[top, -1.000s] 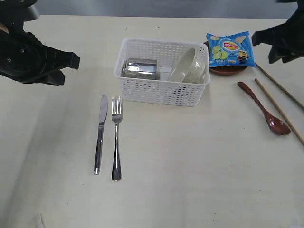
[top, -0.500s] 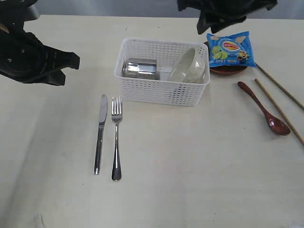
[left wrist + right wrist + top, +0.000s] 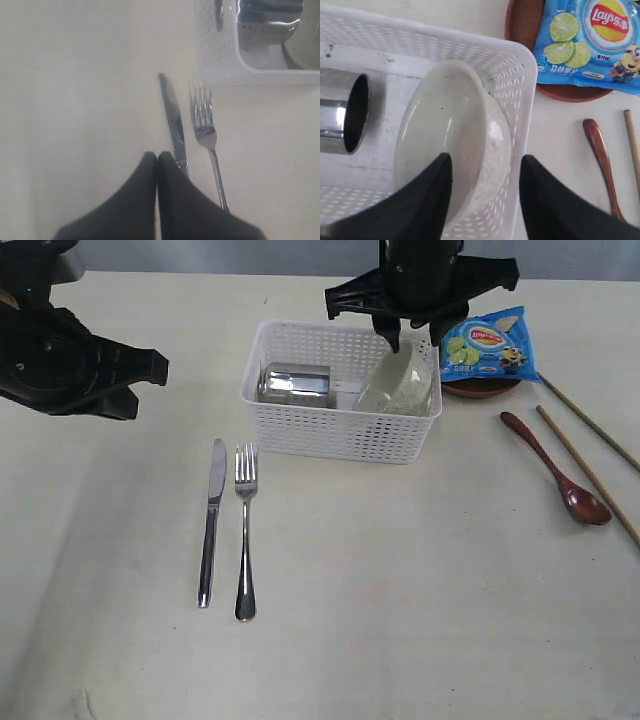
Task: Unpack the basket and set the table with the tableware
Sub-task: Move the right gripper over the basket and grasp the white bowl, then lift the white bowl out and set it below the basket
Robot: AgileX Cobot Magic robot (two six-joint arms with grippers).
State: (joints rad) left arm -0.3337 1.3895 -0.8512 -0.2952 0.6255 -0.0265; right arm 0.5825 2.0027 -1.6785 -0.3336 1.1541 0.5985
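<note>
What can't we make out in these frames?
Plate: exterior view, mostly under the chip bag.
Chopsticks: exterior view, ends cut off by the right edge.
Cup: right wrist view, cut off by the frame edge.
Bowl: right wrist view, rim partly hidden by the right gripper; contact unclear.
Knife: left wrist view, handle behind the left gripper.

Printed on the blue chip bag (image 3: pixel 592 45), clear in the right wrist view: the Lay's brand name in white script on a red band across a yellow disc, followed by the Chinese characters 乐事. Under the lime slices, a line of small Chinese print, too fine to read. Beside it, a yellow Minion cartoon figure. In the exterior view, same logo, lettering barely legible
</note>
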